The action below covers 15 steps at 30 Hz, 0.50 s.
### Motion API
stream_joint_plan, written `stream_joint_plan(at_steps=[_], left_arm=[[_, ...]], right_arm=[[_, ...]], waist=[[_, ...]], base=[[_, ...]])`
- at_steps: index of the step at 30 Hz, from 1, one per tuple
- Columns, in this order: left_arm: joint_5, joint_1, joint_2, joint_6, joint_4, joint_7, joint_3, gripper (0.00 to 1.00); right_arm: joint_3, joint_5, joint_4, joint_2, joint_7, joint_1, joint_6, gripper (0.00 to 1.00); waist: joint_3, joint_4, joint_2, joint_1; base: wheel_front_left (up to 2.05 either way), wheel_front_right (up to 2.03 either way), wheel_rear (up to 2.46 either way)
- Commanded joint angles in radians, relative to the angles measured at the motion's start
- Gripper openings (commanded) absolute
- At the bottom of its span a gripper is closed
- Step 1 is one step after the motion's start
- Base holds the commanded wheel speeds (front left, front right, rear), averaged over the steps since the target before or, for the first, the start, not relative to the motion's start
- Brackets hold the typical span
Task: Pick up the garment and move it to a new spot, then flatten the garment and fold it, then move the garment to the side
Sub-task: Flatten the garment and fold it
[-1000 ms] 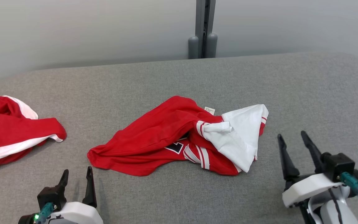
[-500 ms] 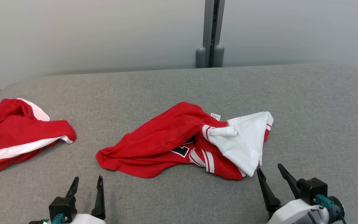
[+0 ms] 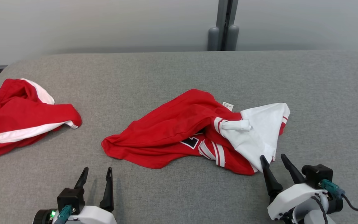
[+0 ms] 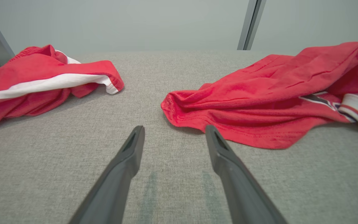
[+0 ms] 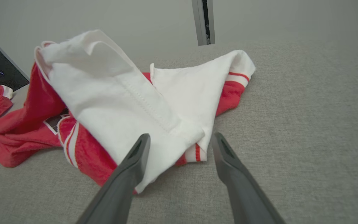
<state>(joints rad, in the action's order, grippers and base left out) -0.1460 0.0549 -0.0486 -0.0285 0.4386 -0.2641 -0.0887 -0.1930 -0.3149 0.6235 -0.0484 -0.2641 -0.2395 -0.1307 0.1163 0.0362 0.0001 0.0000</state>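
- The crumpled red-and-white jersey garment (image 3: 182, 130) lies in a heap near the middle of the grey fabric-covered table (image 3: 166, 71), not yet picked up.
- Its long axis runs across me, from a red hem corner (image 4: 172, 105) on my left to a white sleeve panel (image 5: 129, 102) on my right. The right end slants a little away from me.
- My right gripper (image 3: 273, 156) has its two dark fingers spread wide with nothing between them. It sits at the near tip of the white panel.
- In the right wrist view that white tip hangs down into the gap between the fingers, and the left finger overlaps the cloth edge. I cannot tell whether it touches the fabric or hovers just above it.
- My left gripper (image 3: 98, 169) is just as wide open and empty, low over the table. The red hem corner lies ahead of it and off to its right, with bare grey surface between.
- So the right arm is clearly the nearer one. I judge the pick-up turns on it: push slightly forward and down over the white tip, then close.
- The left arm would need to reach forward and to the right to take the red end, if I want both ends for the carry.
- A second piece, a red bunched cloth with a white stripe (image 3: 23, 118), sits well apart at the table's left edge. I leave it alone.
- The risk I see is pinching only the top white layer, so the red body drags behind.
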Motion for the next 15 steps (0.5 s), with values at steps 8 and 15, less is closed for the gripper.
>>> stream_joint_plan(at_steps=[8,15], left_arm=[[-0.007,0.045,-0.004,0.002,0.005,0.000,-0.005,1.00],[-0.014,0.052,-0.004,0.005,0.009,0.000,-0.011,1.00]], right_arm=[[-0.031,-0.049,0.034,-0.005,0.000,-0.042,0.000,1.00],[-0.015,-0.064,0.050,-0.006,0.000,-0.053,0.000,1.00]], waist=[[0.044,0.031,-0.0001,0.0000],[0.056,0.036,-0.0001,0.0000]], base=[[0.00,0.00,0.00],[0.00,0.00,0.00]])
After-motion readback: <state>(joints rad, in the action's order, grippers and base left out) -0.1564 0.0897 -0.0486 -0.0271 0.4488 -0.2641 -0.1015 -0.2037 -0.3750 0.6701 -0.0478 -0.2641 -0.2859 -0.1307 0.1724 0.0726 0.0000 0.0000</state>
